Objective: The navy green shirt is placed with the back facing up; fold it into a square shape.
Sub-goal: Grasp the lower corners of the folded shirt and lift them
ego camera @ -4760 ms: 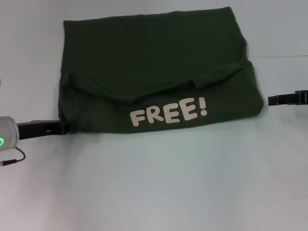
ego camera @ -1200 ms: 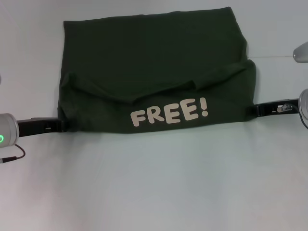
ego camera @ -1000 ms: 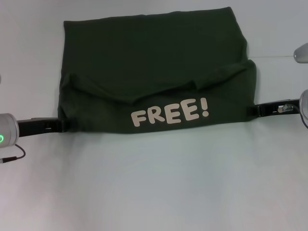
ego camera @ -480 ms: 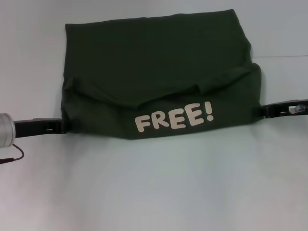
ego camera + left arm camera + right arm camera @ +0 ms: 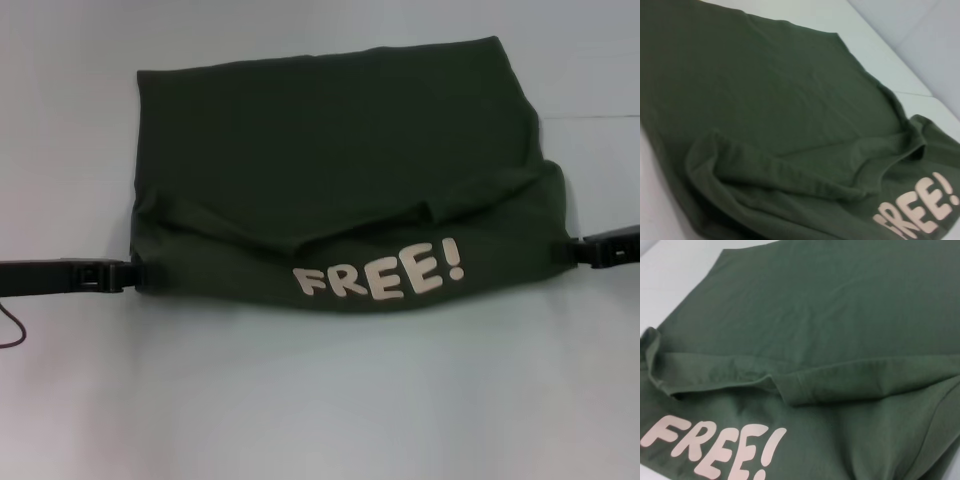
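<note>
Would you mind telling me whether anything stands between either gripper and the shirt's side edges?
Nothing visible does. The left gripper sits right at the navy green shirt's near-left corner, and the right gripper at its near-right edge, each meeting the cloth. Only bare table lies around them.

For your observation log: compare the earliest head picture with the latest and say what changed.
The right gripper came in from the side to the shirt edge. The folded near edge and its lettering shifted toward the robot's right. The left gripper stayed at the opposite edge.
</note>
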`<state>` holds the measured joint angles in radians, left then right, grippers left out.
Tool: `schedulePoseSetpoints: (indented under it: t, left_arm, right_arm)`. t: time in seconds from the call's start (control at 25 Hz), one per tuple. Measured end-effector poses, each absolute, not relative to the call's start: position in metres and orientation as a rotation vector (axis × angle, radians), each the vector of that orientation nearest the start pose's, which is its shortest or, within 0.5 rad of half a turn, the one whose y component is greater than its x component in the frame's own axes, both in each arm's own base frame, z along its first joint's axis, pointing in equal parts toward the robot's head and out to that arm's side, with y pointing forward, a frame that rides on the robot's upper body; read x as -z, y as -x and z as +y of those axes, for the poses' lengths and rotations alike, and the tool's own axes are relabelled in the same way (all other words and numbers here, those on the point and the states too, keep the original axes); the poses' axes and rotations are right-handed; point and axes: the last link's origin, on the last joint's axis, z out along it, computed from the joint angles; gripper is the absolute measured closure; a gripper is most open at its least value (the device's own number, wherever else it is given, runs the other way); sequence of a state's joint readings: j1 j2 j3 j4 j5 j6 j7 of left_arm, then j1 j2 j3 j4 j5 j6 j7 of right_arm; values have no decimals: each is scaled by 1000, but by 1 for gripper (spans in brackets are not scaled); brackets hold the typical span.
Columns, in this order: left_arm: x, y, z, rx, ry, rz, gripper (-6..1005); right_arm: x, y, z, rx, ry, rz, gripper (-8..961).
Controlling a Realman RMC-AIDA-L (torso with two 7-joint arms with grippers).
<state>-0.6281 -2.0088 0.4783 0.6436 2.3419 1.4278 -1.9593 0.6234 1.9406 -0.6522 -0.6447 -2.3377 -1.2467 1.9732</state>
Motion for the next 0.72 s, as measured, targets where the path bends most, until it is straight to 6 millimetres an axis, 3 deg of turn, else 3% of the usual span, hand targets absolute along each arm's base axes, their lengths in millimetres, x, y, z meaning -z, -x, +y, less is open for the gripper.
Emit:
schedulePoseSetpoints:
  t: [0.72]
  left_arm:
    - [-64,300,344,375,2498,-1470,967]
  right_arm:
    - [-69,-348,329,-343,2370,1385,887]
